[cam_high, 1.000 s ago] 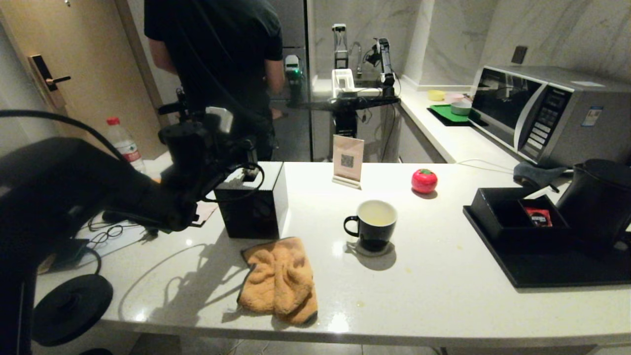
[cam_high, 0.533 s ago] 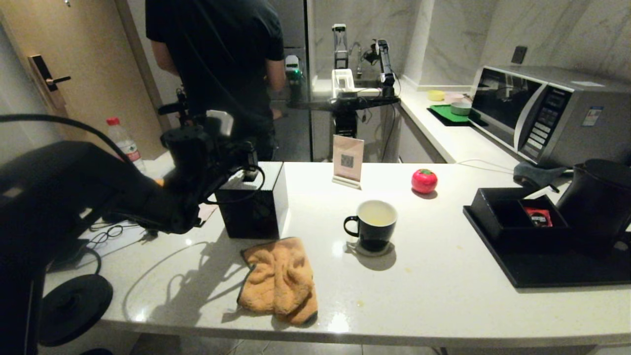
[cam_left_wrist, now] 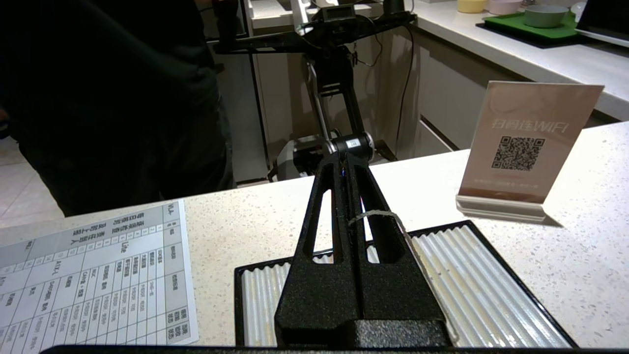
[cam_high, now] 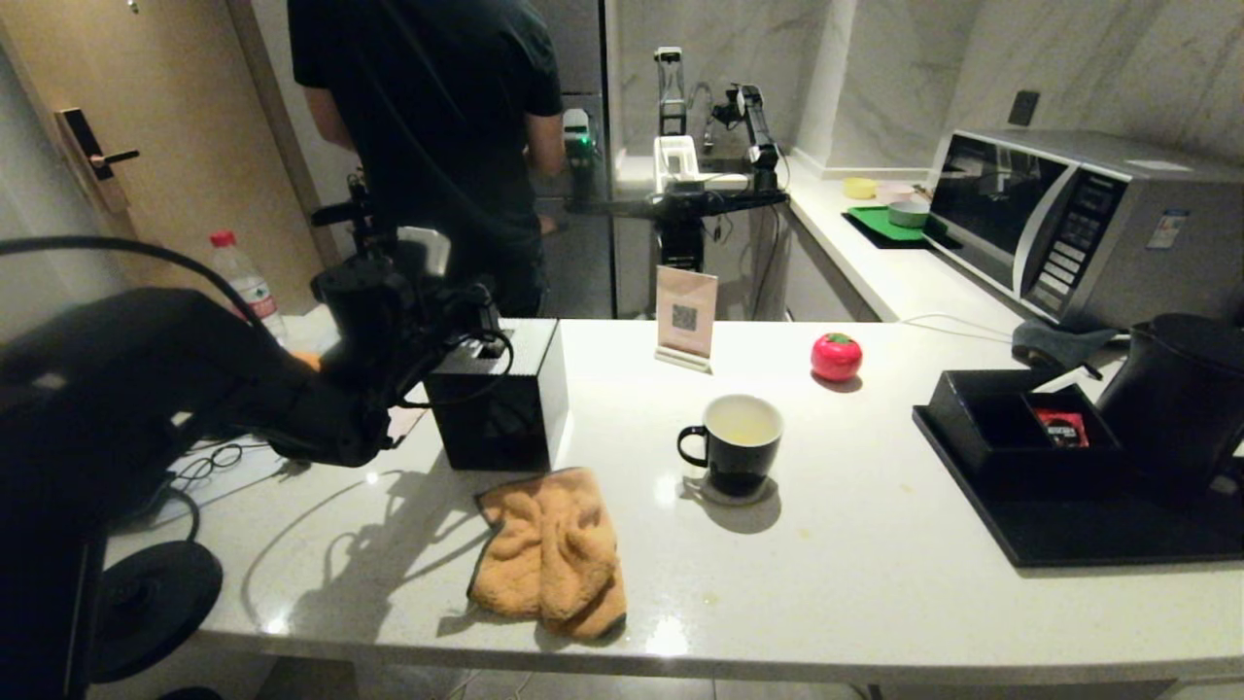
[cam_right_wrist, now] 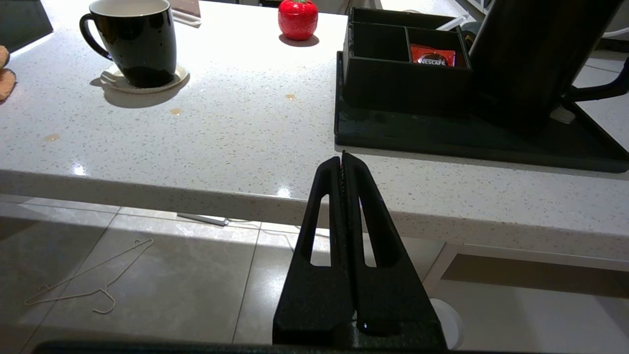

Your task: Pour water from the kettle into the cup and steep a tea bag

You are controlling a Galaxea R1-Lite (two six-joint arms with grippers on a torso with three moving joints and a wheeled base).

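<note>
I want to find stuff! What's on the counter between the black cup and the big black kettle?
In the head view, between cup and kettle: bare counter, then a black tray's compartment box.

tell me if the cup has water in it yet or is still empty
Not empty: in the head view the cup stands upright on its coaster with pale yellowish liquid low in its white inside. No tea bag shows in it.
</note>
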